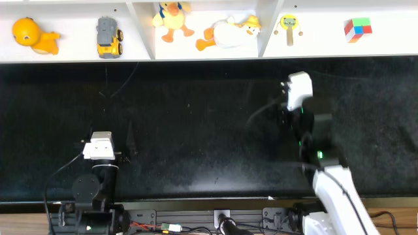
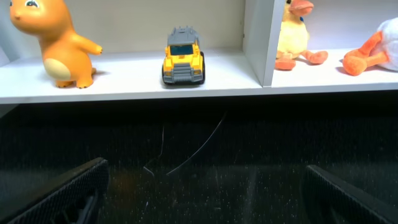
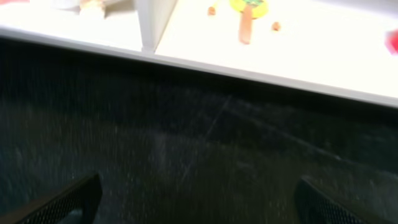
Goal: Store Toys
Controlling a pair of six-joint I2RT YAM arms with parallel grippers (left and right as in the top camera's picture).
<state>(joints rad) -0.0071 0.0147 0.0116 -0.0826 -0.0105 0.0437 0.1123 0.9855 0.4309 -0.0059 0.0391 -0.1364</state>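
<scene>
- The left gripper [image 2: 202,186] is raised over the black mat [image 2: 205,143]. Its jaws stand wide apart and hold nothing.
- The right gripper [image 3: 196,193] is also over the mat, jaws spread wide and empty.
- Every toy in view already sits on the white shelf [image 2: 124,84], well ahead of both sets of jaws. No toy lies on the mat between or near them.
- Straight ahead of the left jaws, the yellow truck [image 2: 183,57] stands on its wheels, nose toward the gripper. The orange figure [image 2: 62,43] stands upright in the same compartment, off to one side.
- Past the divider [image 2: 252,37], the yellow duck [image 2: 295,34] sits propped against the back. The white duck [image 1: 228,32] lies on its side beside it.
- Ahead of the right jaws, the rattle toy [image 3: 247,12] lies flat, handle toward the shelf's front edge. The colour cube [image 1: 357,29] shares that compartment, apart from it.
- Judgement: the toys are grouped two to a compartment and set back from the edge, which looks like finished storage.
- Judgement: the wide, empty jaws fit arms that are parked or free after a release. Nothing is left for them to grasp.
</scene>
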